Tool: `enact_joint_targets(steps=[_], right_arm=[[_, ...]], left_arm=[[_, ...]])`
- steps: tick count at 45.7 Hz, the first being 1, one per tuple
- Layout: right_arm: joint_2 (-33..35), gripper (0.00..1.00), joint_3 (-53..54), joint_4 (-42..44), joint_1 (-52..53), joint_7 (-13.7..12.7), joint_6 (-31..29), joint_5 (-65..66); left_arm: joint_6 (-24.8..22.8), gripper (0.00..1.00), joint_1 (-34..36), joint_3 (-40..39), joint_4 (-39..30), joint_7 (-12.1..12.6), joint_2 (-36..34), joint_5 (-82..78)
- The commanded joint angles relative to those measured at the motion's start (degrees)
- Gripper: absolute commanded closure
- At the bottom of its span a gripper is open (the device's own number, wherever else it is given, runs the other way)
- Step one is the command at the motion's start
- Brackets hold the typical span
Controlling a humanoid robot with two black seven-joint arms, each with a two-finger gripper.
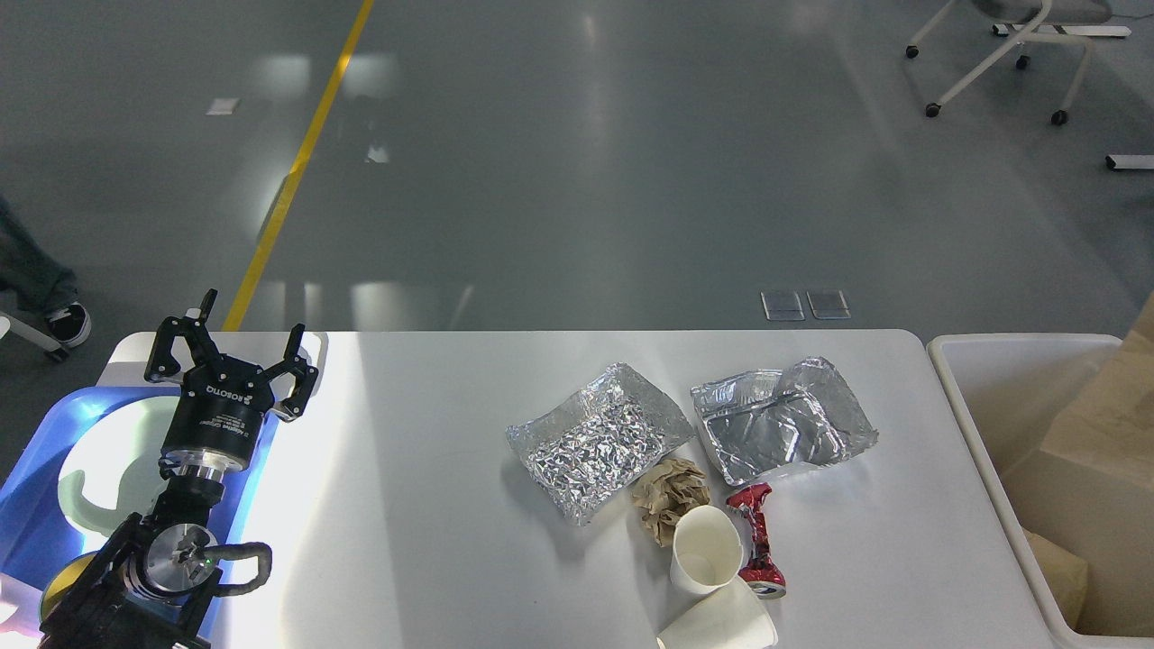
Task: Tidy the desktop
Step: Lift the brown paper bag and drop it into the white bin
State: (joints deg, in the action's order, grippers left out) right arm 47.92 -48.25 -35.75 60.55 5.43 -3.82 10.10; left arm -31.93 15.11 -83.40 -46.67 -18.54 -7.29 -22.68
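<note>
The left claw (236, 347) stands with its two fingers spread wide and nothing between them, raised over the far left end of the bench (433, 505). Just below and left of it a blue tray (36, 451) lies at the bench's left edge, carrying a pale plate (108, 451). The right claw is out of view.

The bench is the white top with rounded corners filling the lower half of the view, its far edge running along the grey floor. Its left and middle parts are bare. Right of middle lies a crumpled foil sheet (599, 442), and just beside it on the right a flattened foil tray (780, 428). Nearer than these, a ball of crumpled brown paper (669, 498) touches the foil sheet's near corner. A white paper cup (705, 550) lies on its side against the brown ball, its mouth facing the camera, and a second paper cup (721, 622) lies at the near edge, partly cut off by the frame. A crushed red can (755, 539) lies just right of the first cup.

Beside the bench's right end stands a white bin (969, 397), and inside it a brown paper bag (1095, 451) leans against the far right side.
</note>
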Motion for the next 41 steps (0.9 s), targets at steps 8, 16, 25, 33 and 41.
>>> enact_joint_targets(steps=[8,16,25,33,41], right_arm=[[-15.9,1.00,17.5,25.2,-24.0,-0.5,8.0,0.1],[-22.5,1.00,20.0,31.6,-29.5,-2.9,12.9,0.1],[-25.2,1.00,20.1,31.6,-32.1,-5.3,15.7,-1.7],[-26.7,1.00,20.0,31.4,-32.8,-5.3,15.7,-2.0],[-27.8,1.00,19.9,31.4,-33.3,-5.3,15.7,-2.0]], left_arm=[[0.0,0.03,0.0,0.0,0.0,0.0,0.0,0.0],[0.0,0.03,0.0,0.0,0.0,0.0,0.0,0.0],[0.0,0.03,0.0,0.0,0.0,0.0,0.0,0.0],[0.0,0.03,0.0,0.0,0.0,0.1,0.0,0.0],[0.0,0.03,0.0,0.0,0.0,0.0,0.0,0.0]])
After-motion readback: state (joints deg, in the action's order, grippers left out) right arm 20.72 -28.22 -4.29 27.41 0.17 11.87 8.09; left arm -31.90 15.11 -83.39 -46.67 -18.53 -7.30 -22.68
